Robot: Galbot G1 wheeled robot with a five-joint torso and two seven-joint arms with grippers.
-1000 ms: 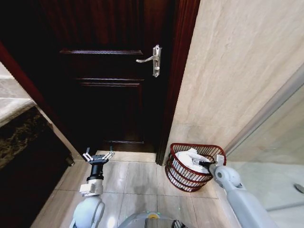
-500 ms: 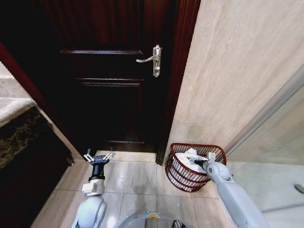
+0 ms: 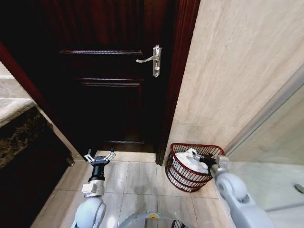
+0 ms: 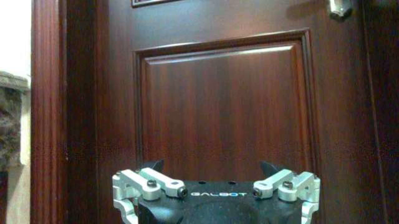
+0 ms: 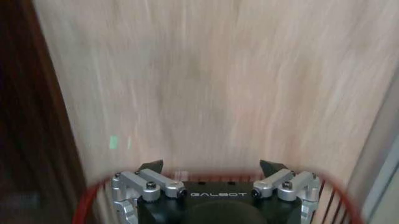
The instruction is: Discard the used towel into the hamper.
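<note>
The hamper (image 3: 178, 176), a small round basket of dark red wire, stands on the tiled floor against the beige wall, just right of the door frame. A white towel (image 3: 190, 160) lies bunched inside it. My right gripper (image 3: 205, 160) hovers over the hamper's right side, next to the towel, open and holding nothing. In the right wrist view that gripper (image 5: 210, 166) faces the wall, with the hamper's red rim (image 5: 337, 199) below it. My left gripper (image 3: 99, 156) is open, low before the door; the left wrist view shows the left gripper (image 4: 212, 166) empty.
A dark wooden door (image 3: 109, 95) with a metal lever handle (image 3: 151, 59) is shut ahead. A dark cabinet with a stone top (image 3: 19, 137) lies to the left. A glass panel (image 3: 278, 156) borders the right. Bare floor tiles (image 3: 140, 178) lie between my arms.
My right arm first swung left over the hamper, then drew back to the right. The towel stays in the hamper. The left arm has barely moved.
</note>
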